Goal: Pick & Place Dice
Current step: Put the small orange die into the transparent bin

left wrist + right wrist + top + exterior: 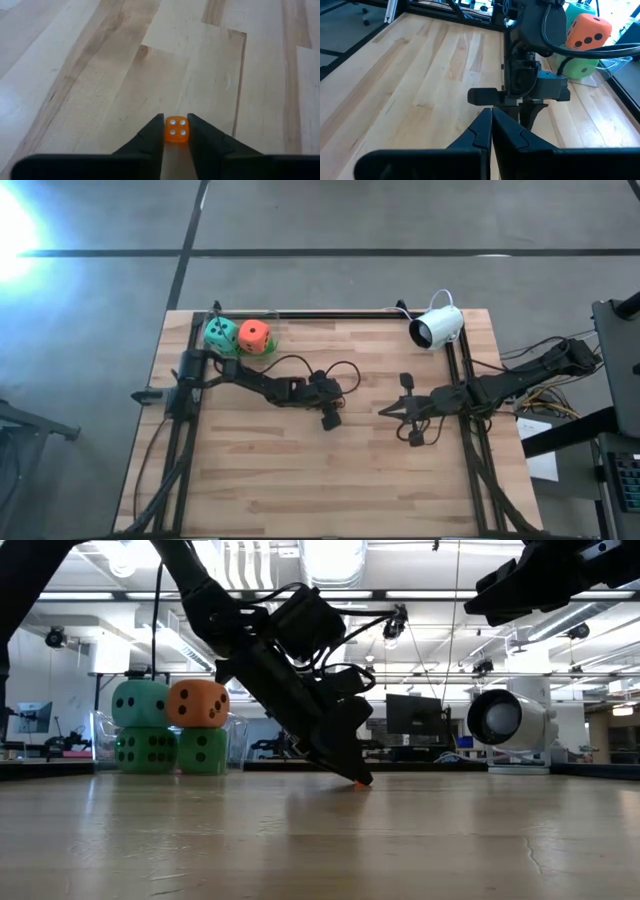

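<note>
**Desk:** What does the left arm show?

**Photographer:** The left gripper (175,131) is down at the middle of the wooden table (300,480), its jaws clenched on a small orange die (175,130) with white pips. The die sits right between the two dark fingertips (152,131), four pips facing the wrist camera. In the low view the gripper's tip (358,778) meets the tabletop, with a sliver of orange at its point.

**Desk:** And the big soft dice?

**Photographer:** They are stacked at the table's far left corner, well apart from the gripper. The teal die (140,703) and the orange-red die (198,703) sit on top, side by side, over two bright green dice (146,750) below. From overhead mostly the teal (221,334) and orange-red (254,335) ones show.

**Desk:** The right arm?

**Photographer:** The right gripper (491,120) hangs above the table on its right half, jaws closed together on nothing, facing the left arm.

**Desk:** Anything else on the table?

**Photographer:** A white camera (437,327) stands at the far right edge, lens facing across the boards.
</note>
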